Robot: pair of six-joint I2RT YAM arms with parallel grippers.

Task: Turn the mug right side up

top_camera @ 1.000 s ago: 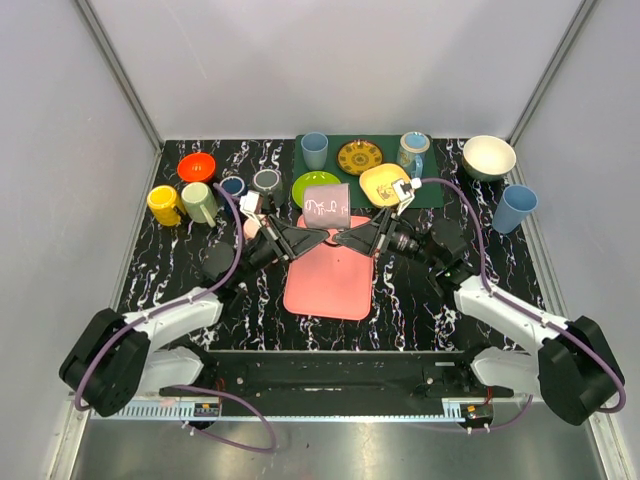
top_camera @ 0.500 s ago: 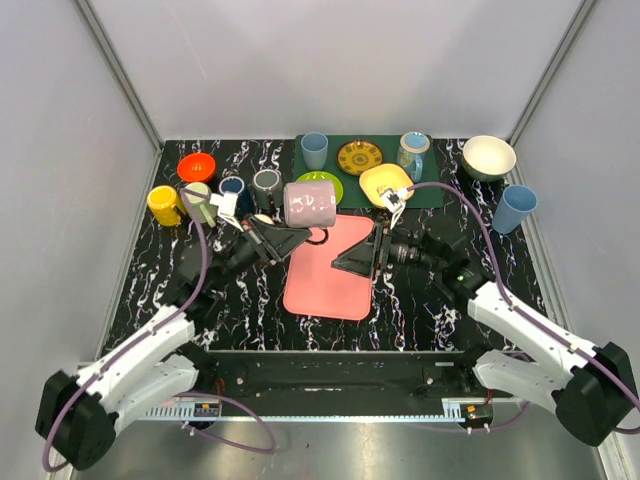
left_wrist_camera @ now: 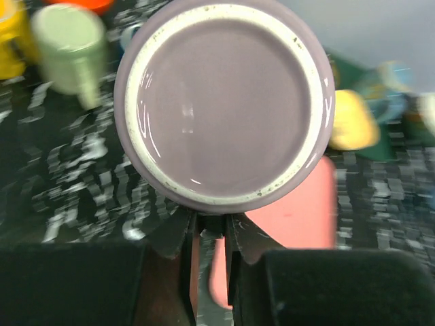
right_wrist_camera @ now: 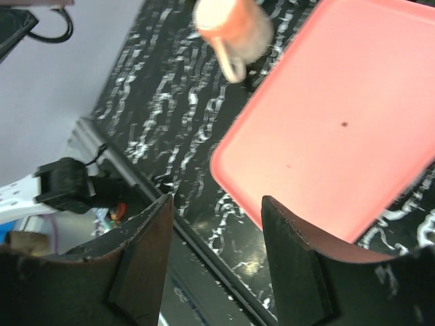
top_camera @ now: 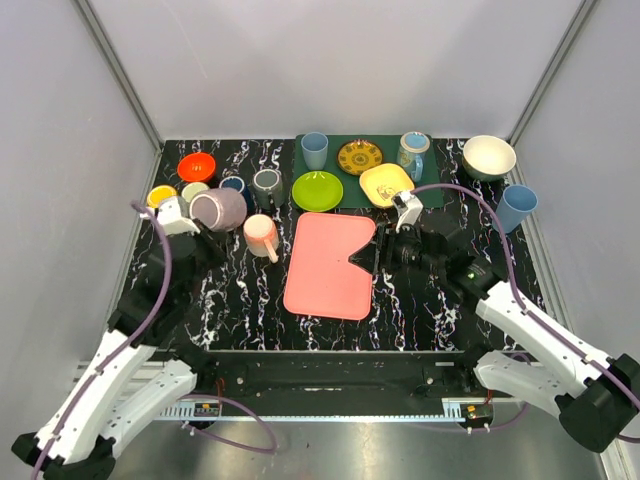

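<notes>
Currently mid-task: left gripper (left_wrist_camera: 207, 231) clamps the purple mug (left_wrist_camera: 224, 102), apparently lifted over the table's (top_camera: 240, 290) left rear, base facing the wrist camera. Right gripper (right_wrist_camera: 217, 210) is a bit over half open, empty, over the pink tray (right_wrist_camera: 326, 136). Remaining, probably: set the mug down upright.

The mug (left_wrist_camera: 224, 109) in the left hand (left_wrist_camera: 211, 229) is dull mauve, its foot ringed in off-white with dark specks; the hand itself is black. The tabletop (top_camera: 250, 300) is black, veined with white like marble. Ahead of the right hand (right_wrist_camera: 216, 204), also black, lies a plain salmon-pink tray (right_wrist_camera: 340, 136), and past the tray's far corner a paler pink mug (right_wrist_camera: 231, 24). Just beyond the left hand stand a yellow mug (top_camera: 158, 195) and a pale green mug (top_camera: 193, 188), with an orange bowl (top_camera: 196, 166) behind them.
</notes>
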